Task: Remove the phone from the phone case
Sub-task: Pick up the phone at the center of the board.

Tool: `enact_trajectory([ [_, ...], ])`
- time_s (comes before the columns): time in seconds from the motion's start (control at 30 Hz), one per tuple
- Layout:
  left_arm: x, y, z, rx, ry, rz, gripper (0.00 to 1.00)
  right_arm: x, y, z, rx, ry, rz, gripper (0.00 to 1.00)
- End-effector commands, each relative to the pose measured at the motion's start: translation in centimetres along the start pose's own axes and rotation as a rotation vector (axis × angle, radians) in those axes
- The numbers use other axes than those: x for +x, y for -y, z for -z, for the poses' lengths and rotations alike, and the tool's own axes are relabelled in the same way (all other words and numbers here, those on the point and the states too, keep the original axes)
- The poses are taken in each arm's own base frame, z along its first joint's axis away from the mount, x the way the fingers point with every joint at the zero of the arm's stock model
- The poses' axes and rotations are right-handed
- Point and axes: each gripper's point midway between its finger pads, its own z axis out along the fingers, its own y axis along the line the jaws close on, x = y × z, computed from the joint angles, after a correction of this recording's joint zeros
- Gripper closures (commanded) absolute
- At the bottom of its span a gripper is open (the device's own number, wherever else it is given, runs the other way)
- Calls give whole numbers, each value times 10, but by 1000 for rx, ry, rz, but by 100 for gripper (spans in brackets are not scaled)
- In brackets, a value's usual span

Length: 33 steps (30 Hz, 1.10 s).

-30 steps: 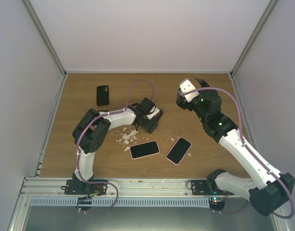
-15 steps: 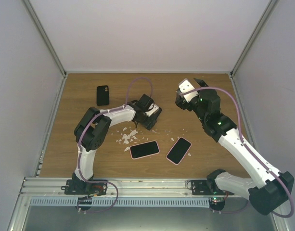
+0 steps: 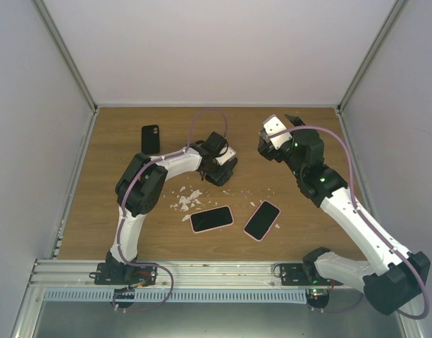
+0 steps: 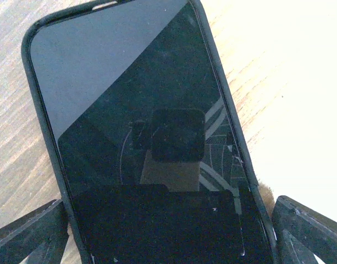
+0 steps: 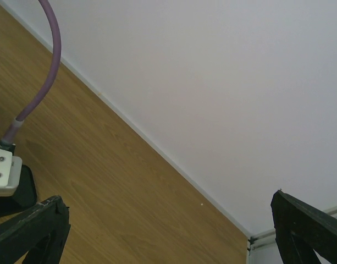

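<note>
A phone (image 4: 135,110) with a dark screen sits in a black case (image 4: 40,110) and fills the left wrist view, lying on the wooden table. My left gripper (image 4: 168,231) is open, with one finger on each long side of the phone's near end. In the top view the left gripper (image 3: 222,170) sits at the table's middle and hides this phone. My right gripper (image 3: 282,122) is open and empty, held up in the air over the far right of the table; its wrist view (image 5: 168,231) shows table, wall and a bit of the left arm with its cable.
Two phones in pink cases lie in front, one (image 3: 211,218) and another (image 3: 262,220). A black case or phone back (image 3: 150,139) lies at the far left. White scraps (image 3: 187,199) are scattered near the left arm. Walls enclose the table.
My left gripper has shifted a little toward the far side of the table and its cable loop has risen. The right arm has barely moved.
</note>
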Motion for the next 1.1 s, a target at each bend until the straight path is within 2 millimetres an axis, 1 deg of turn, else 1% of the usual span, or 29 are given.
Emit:
enact_trajectory([
  [0.0,58,15,-33,95,-191,-8,1,-1,8,-2,-2,-1,-53,0],
  [0.07,56,20,-29,121,-183,-29,3,1,9,-3,-8,-10,-65,1],
  [0.13,53,26,-20,156,-159,-60,6,4,9,-4,-19,-18,-78,1],
  [0.23,51,35,-8,201,-129,-112,13,6,7,-5,-49,-23,-95,0],
  [0.3,53,42,-1,231,-123,-177,15,6,5,-7,-61,-27,-103,0],
  [0.37,59,52,6,278,-118,-261,15,6,4,-8,-68,-26,-107,0],
  [0.43,67,57,11,301,-116,-373,15,5,4,-8,-69,-23,-109,1],
  [0.47,70,57,14,306,-117,-426,15,5,5,-8,-69,-23,-109,1],
  [0.53,77,51,15,279,-123,-557,16,5,4,-9,-72,-22,-108,0],
  [0.6,77,35,13,204,-125,-667,16,5,4,-9,-73,-21,-107,1],
  [0.63,73,28,14,178,-119,-686,16,6,3,-10,-75,-22,-106,0],
  [0.7,64,23,16,189,-117,-657,12,6,3,-9,-75,-23,-105,0],
  [0.73,63,22,15,206,-126,-623,7,6,3,-9,-74,-23,-104,0],
  [0.8,61,27,17,238,-132,-554,2,6,3,-8,-73,-23,-103,0],
  [0.93,65,32,13,246,-146,-410,1,7,2,-8,-76,-26,-110,0],
  [1.07,77,28,2,205,-163,-336,1,7,0,-11,-86,-28,-121,0],
])
